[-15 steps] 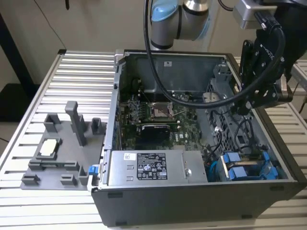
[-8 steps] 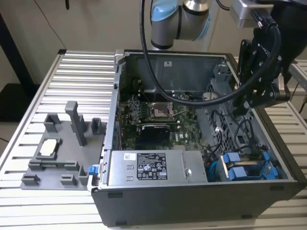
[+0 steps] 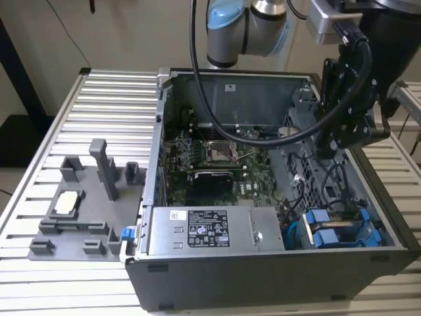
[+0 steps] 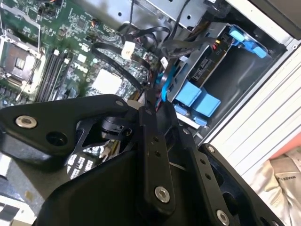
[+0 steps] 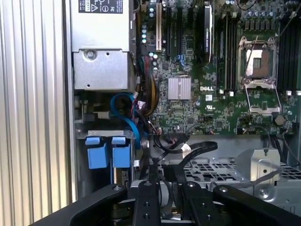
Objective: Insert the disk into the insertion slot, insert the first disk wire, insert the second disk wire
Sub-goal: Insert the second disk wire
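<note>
disk [image 3: 337, 232] in the insertion slot [image 3: 296, 232], tool [image 3: 339, 135] over the case [image 3: 263, 276]
i cannot tell whether the tool grips anything. the disk is likely rigid, weighty and shock-sensitive; hold it by its blue carrier [image 5: 107, 154] edges.

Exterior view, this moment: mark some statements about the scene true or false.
1. The case lies open with the motherboard in view. True.
2. The blue carriers lie on the slatted table outside the case. False: they sit inside the case, next to the power supply.
3. The gripper hovers over the case's side at the exterior view's right. True.
4. A cooler covers the CPU socket. False: the socket is bare.
5. A grey fixture stands on the table at the exterior view's left of the case. True.
</note>
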Robot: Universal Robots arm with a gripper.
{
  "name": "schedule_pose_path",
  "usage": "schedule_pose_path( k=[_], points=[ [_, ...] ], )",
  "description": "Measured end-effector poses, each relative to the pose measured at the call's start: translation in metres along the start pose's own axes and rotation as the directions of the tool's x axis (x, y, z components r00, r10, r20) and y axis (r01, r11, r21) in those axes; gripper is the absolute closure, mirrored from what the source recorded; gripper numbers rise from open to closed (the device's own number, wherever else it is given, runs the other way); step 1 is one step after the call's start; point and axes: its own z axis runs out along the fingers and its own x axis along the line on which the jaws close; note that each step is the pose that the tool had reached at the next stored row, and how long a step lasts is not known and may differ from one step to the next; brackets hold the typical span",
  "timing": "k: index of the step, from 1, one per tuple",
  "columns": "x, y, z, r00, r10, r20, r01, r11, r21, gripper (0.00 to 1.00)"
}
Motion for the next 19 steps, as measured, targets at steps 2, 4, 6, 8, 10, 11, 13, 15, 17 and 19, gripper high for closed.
schedule_pose_path(
  k=[2,4,6,8,10,11,13,15,17,19],
  points=[
    [-0.0005,0.001,0.0,1.0,-0.007,0.0002,0.007,1.0,0.0027,0.73],
    [-0.0005,0.0019,-0.0002,0.9999,-0.014,0.0003,0.014,0.9999,0.0027,0.73],
    [-0.0006,0.0038,-0.0003,0.9998,-0.021,0.0006,0.021,0.9998,0.0034,0.73],
    [-0.0005,0.0055,-0.0003,0.9996,-0.027,0.0011,0.027,0.9996,0.0053,0.73],
    [-0.0006,0.0066,-0.0019,0.9995,-0.033,0.004,0.033,0.9994,0.0077,0.73],
    [-0.0006,0.0068,-0.0026,0.9994,-0.035,0.0088,0.035,0.9994,0.0094,0.73],
    [-0.0007,0.0071,-0.0053,0.9992,-0.037,0.0151,0.037,0.9993,0.0124,0.73],
    [-0.0011,0.008,-0.0065,0.9991,-0.037,0.0183,0.037,0.9992,0.0166,0.73],
    [-0.0016,0.0092,-0.0066,0.999,-0.039,0.0217,0.038,0.999,0.0238,0.73],
    [-0.002,0.0113,-0.0065,0.9989,-0.041,0.0224,0.04,0.9986,0.034,0.73]
  ],
)
